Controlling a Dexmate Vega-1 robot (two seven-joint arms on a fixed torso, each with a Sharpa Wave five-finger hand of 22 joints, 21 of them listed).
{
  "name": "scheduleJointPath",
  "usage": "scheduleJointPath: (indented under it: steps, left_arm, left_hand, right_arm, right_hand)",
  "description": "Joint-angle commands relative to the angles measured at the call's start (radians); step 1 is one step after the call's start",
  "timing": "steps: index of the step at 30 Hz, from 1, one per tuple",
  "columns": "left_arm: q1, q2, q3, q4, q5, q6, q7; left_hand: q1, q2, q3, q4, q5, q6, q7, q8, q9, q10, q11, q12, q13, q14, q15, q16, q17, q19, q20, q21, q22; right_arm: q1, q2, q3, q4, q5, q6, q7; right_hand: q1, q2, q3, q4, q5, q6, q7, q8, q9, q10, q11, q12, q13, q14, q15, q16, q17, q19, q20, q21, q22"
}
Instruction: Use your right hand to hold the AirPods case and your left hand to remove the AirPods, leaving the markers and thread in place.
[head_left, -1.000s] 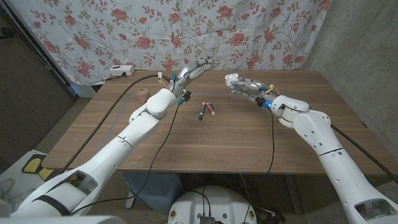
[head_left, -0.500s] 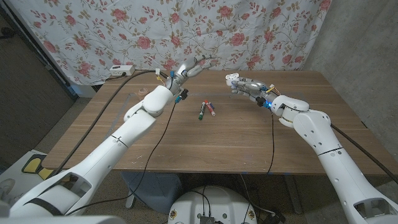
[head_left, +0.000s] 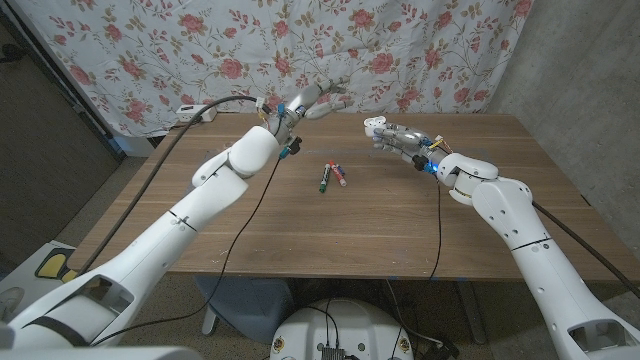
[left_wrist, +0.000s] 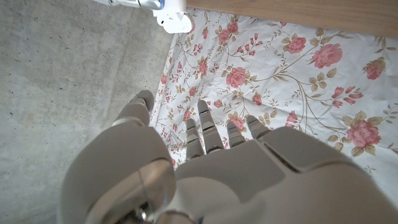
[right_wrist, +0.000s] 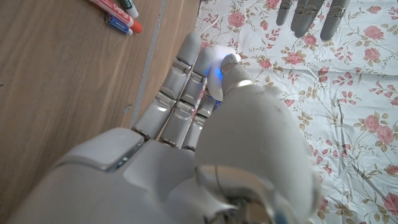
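Right hand (head_left: 398, 137): it is up above the far part of the wooden table (head_left: 400, 225). Its fingers (right_wrist: 180, 81) and thumb are wrapped around the AirPods case (head_left: 375, 127).
AirPods case: small and white. It sits in the right hand, off the table. In the right wrist view a little blue light shines on it (right_wrist: 214, 68). I cannot tell if the lid is up.
Left hand (head_left: 312, 100): it is in the air at the back of the table, near the flower curtain (head_left: 420, 50). Its fingers (left_wrist: 202, 124) are spread apart and it holds nothing. It is well apart from the case.
Markers (head_left: 333, 176): a few lie side by side on the table, between the two arms.
Power strip (head_left: 195, 114): white, at the far left edge of the table.
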Motion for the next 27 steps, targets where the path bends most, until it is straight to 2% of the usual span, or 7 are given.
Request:
scheduleJointPath:
  steps: [1, 7, 12, 13, 15, 16, 27]
  left_arm:
    - [-0.03, 0.042, 0.036, -0.189, 0.271, 0.247, -0.095]
    - [-0.034, 0.022, -0.01, -0.181, 0.201, 0.238, -0.185]
    - [-0.046, 0.035, 0.017, -0.218, 0.31, 0.277, -0.194]
    - [-0.009, 0.021, 0.007, -0.185, 0.333, 0.177, -0.068]
    - [0.011, 0.0, -0.004, -0.168, 0.353, 0.131, -0.012]
    - [-0.026, 0.013, -0.004, -0.195, 0.327, 0.199, -0.145]
    - [-0.103, 0.021, 0.011, -0.199, 0.411, 0.209, -0.311]
  left_hand:
    - [-0.008, -0.009, 0.007, 0.002, 0.008, -0.043, -0.001, -0.007, -0.002, 0.005, 0.005, 0.002, 0.007, 0.004, 0.001, 0.001, 0.002, 0.001, 0.013, 0.007, 0.003]
    - [-0.018, -0.011, 0.007, 0.005, 0.011, -0.088, -0.009, -0.005, -0.005, 0.002, -0.005, -0.002, 0.012, 0.004, 0.002, -0.001, 0.002, 0.0, 0.016, 0.007, 0.003]
    - [-0.02, -0.011, 0.009, 0.005, 0.013, -0.092, -0.01, 0.001, -0.006, 0.01, -0.004, 0.0, 0.015, 0.002, 0.003, -0.003, 0.002, -0.002, 0.018, 0.006, 0.003]
    - [-0.02, -0.01, 0.01, 0.005, 0.014, -0.089, -0.009, 0.004, -0.006, 0.017, -0.007, 0.003, 0.016, 0.007, 0.001, -0.001, 0.003, -0.002, 0.018, 0.006, 0.003]
    - [-0.02, -0.006, 0.018, 0.004, 0.021, -0.118, -0.015, 0.003, -0.008, 0.039, -0.022, 0.01, 0.021, 0.028, -0.011, 0.005, 0.003, -0.002, 0.017, 0.006, 0.003]
    - [-0.017, -0.002, 0.027, 0.001, 0.027, -0.125, -0.017, 0.009, -0.009, 0.068, -0.027, 0.019, 0.026, 0.051, -0.025, 0.011, 0.004, 0.018, 0.022, 0.014, 0.004]
    - [-0.017, -0.005, 0.04, -0.002, 0.039, -0.175, -0.024, 0.006, -0.012, 0.086, -0.044, 0.022, 0.036, 0.075, -0.029, 0.012, 0.003, 0.027, 0.025, 0.014, 0.004]
  right_arm:
    - [-0.009, 0.001, 0.011, 0.005, 0.013, 0.015, 0.011]
    - [-0.003, -0.002, 0.009, 0.015, 0.016, 0.014, 0.021]
    - [0.001, -0.003, 0.009, 0.021, 0.015, 0.017, 0.023]
    - [0.001, -0.003, 0.011, 0.023, 0.017, 0.017, 0.026]
    - [0.0, -0.003, 0.011, 0.023, 0.016, 0.019, 0.026]
    - [-0.001, -0.004, 0.012, 0.023, 0.017, 0.021, 0.028]
    - [-0.003, -0.005, 0.014, 0.023, 0.019, 0.025, 0.031]
  right_hand:
    - [0.002, 0.006, -0.001, 0.001, 0.006, -0.002, 0.001, -0.005, 0.003, 0.023, -0.023, 0.074, 0.071, 0.008, -0.105, 0.0, 0.003, -0.005, -0.058, 0.008, 0.003]
    - [0.002, 0.006, -0.002, 0.001, 0.006, -0.004, -0.001, -0.007, 0.003, 0.025, -0.02, 0.075, 0.071, 0.008, -0.105, -0.002, 0.005, -0.007, -0.058, 0.011, 0.003]
    - [0.002, 0.007, -0.002, 0.001, 0.006, -0.003, -0.001, -0.008, 0.004, 0.023, -0.025, 0.073, 0.072, 0.009, -0.105, -0.003, 0.006, -0.008, -0.058, 0.014, 0.002]
    - [0.002, 0.007, -0.002, 0.001, 0.006, -0.003, -0.001, -0.009, 0.004, 0.023, -0.024, 0.073, 0.073, 0.009, -0.105, -0.003, 0.006, -0.008, -0.058, 0.015, 0.002]
    - [0.002, 0.006, -0.002, 0.001, 0.006, -0.004, -0.001, -0.009, 0.004, 0.023, -0.024, 0.073, 0.073, 0.009, -0.105, -0.003, 0.006, -0.009, -0.058, 0.015, 0.002]
    - [0.002, 0.006, -0.002, 0.001, 0.006, -0.003, -0.002, -0.009, 0.004, 0.024, -0.025, 0.074, 0.073, 0.009, -0.105, -0.003, 0.006, -0.009, -0.058, 0.016, 0.002]
    - [0.003, 0.006, -0.002, 0.001, 0.006, 0.0, -0.002, -0.01, 0.005, 0.023, -0.022, 0.071, 0.073, 0.009, -0.105, -0.006, 0.008, -0.012, -0.059, 0.022, 0.002]
